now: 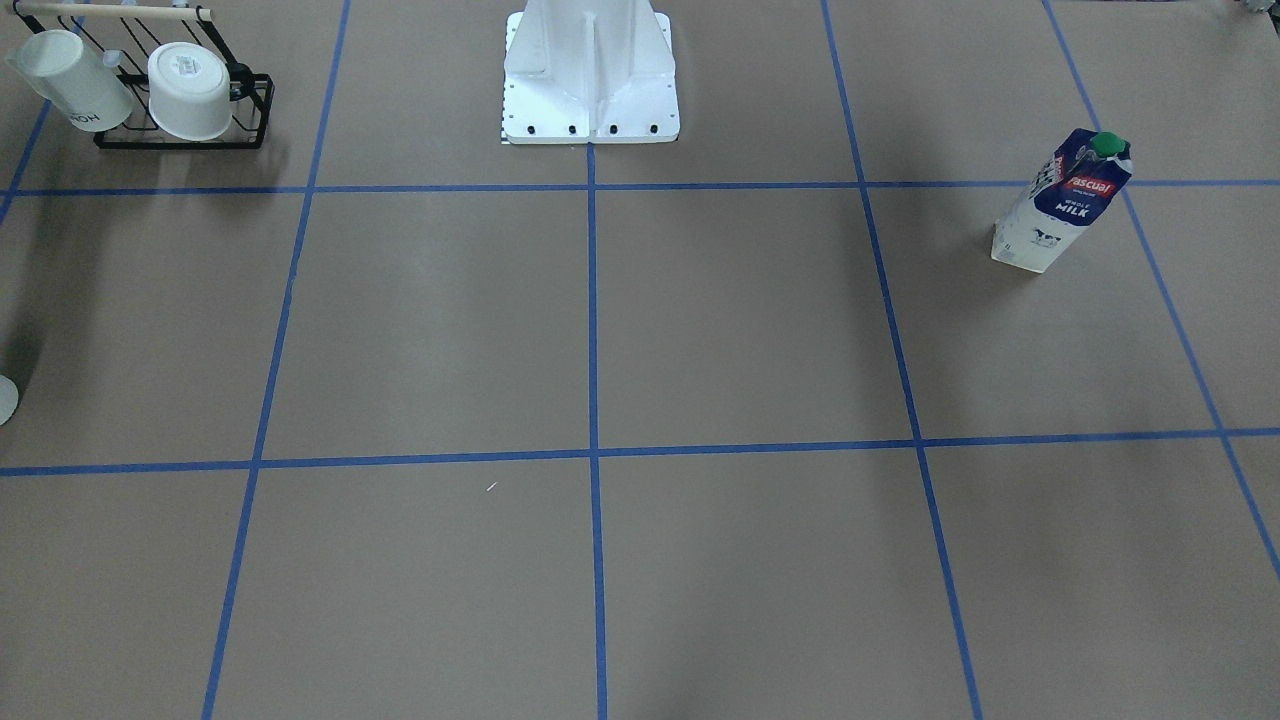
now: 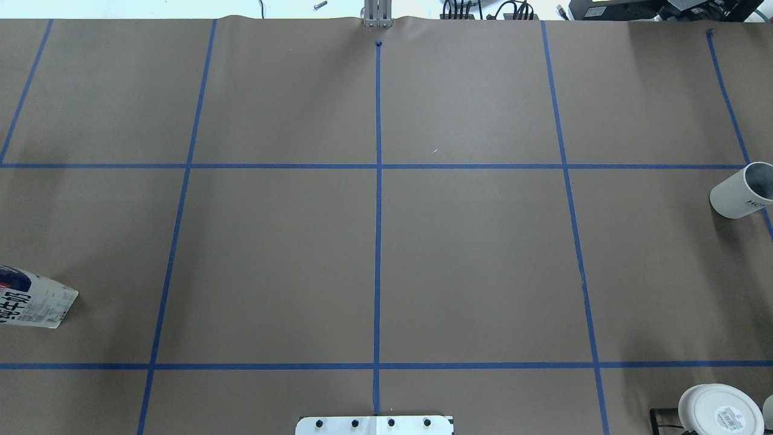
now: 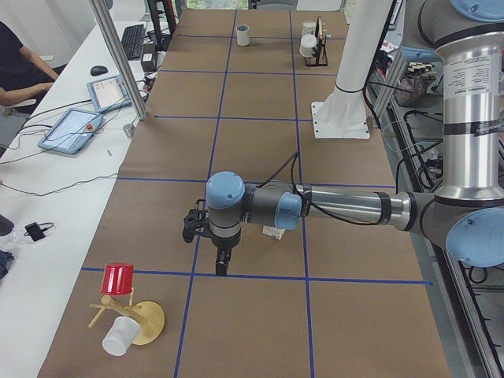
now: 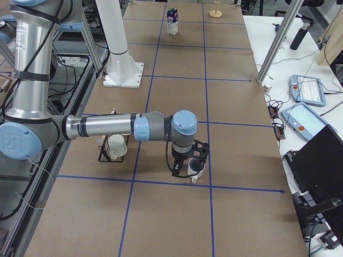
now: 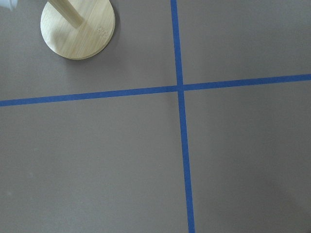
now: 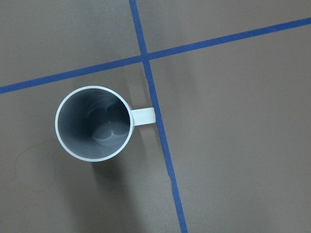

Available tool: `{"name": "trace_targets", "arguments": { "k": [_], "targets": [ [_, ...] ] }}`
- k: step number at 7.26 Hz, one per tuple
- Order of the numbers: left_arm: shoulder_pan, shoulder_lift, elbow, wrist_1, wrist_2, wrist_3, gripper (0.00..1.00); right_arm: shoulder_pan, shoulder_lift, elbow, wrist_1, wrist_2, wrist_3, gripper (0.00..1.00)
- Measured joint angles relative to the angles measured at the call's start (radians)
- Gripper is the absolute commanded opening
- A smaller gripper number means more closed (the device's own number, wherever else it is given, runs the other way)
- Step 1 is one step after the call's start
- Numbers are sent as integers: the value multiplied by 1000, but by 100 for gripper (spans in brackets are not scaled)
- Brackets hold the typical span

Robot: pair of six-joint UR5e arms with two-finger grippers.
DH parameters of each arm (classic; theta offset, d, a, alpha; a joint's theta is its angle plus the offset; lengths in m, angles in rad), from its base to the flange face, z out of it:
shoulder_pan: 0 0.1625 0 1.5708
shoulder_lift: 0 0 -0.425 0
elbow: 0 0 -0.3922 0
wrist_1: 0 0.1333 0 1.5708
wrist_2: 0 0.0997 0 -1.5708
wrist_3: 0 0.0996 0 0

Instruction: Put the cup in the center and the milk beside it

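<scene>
Right wrist view: cup sits below the right claw, opening up; drop straight, pinch the rim wall clear of the handle.

White cup, grey inside; blue-and-white milk with green cap; brown table, blue tape grid.
</scene>
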Motion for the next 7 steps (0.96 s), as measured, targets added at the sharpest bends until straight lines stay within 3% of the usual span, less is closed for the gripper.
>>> {"name": "trace_targets", "arguments": {
  "k": [7],
  "targets": [
    [-1,-2,-11,0,0,0,98,0,7,1,-4,10,0,100]
  ]
}}
